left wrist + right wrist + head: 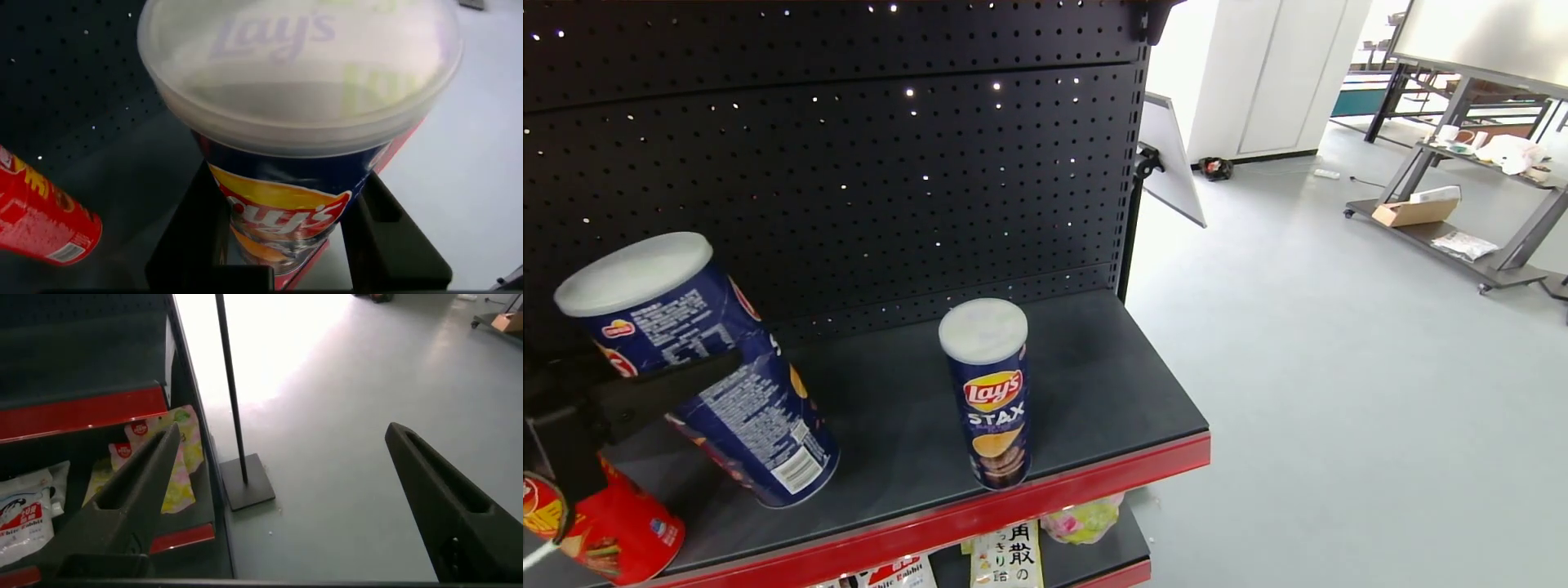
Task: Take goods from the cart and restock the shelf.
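A blue chips can [678, 310] with a pale lid leans tilted over the left of the dark shelf board [1094, 384]. My left gripper [698, 384] is shut on its body. Whether its base touches the board I cannot tell. In the left wrist view the same can [298, 73] stands between the black fingers [392, 237] of that gripper [286, 245]. A second blue can [992, 392] stands upright near the red front edge. A red can [613, 523] [41, 216] stands at the far left. My right gripper [284, 433] hangs open beside the lower shelf, holding nothing.
Black pegboard [890, 163] backs the shelf. Snack bags [1005, 555] [176, 457] fill the lower shelf. A thin pole on a flat base [233, 400] stands by the shelf end. Grey floor opens to the right, with a low cart [1445, 220] far back.
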Controlling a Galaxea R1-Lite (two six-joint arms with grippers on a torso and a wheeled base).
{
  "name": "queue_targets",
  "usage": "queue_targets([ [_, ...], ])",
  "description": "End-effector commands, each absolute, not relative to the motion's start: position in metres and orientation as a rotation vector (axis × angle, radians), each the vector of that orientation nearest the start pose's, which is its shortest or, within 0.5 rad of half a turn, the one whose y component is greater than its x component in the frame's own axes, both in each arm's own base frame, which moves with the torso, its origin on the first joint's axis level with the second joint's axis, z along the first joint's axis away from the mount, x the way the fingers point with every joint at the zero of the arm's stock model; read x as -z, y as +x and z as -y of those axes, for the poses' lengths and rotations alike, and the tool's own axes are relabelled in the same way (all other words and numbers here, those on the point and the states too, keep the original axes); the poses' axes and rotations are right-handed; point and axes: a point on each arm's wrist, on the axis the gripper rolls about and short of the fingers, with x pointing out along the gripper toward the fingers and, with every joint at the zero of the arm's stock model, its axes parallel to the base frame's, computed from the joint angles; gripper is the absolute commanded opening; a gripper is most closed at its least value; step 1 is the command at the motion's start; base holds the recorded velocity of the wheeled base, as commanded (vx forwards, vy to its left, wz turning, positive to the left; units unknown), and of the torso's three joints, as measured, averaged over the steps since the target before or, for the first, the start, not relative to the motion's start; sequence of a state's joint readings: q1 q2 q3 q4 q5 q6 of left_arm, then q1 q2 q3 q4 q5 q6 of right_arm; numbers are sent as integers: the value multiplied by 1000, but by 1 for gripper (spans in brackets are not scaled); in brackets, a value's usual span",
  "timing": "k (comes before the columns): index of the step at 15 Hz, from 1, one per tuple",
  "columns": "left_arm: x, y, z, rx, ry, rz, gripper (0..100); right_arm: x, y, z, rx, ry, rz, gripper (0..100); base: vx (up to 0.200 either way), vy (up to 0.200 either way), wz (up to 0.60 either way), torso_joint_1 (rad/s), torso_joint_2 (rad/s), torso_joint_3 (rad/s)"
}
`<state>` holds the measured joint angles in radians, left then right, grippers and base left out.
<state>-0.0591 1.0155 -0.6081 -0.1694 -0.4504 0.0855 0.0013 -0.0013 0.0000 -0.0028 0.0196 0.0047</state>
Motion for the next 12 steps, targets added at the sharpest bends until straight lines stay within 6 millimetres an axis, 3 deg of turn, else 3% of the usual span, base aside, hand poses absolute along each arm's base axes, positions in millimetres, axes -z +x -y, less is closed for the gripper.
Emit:
queue_targets([
  [1,-223,161,26,559,33,-309,0,-76,-23,0,-21,5,3,100,0,0,0,0,0,0],
  [5,-229,198,46,621,47,-313,0,-76,-23,0,-21,5,3,100,0,0,0,0,0,0],
  [12,-210,261,77,689,79,-268,0,-76,-23,0,-21,5,3,100,0,0,0,0,0,0],
])
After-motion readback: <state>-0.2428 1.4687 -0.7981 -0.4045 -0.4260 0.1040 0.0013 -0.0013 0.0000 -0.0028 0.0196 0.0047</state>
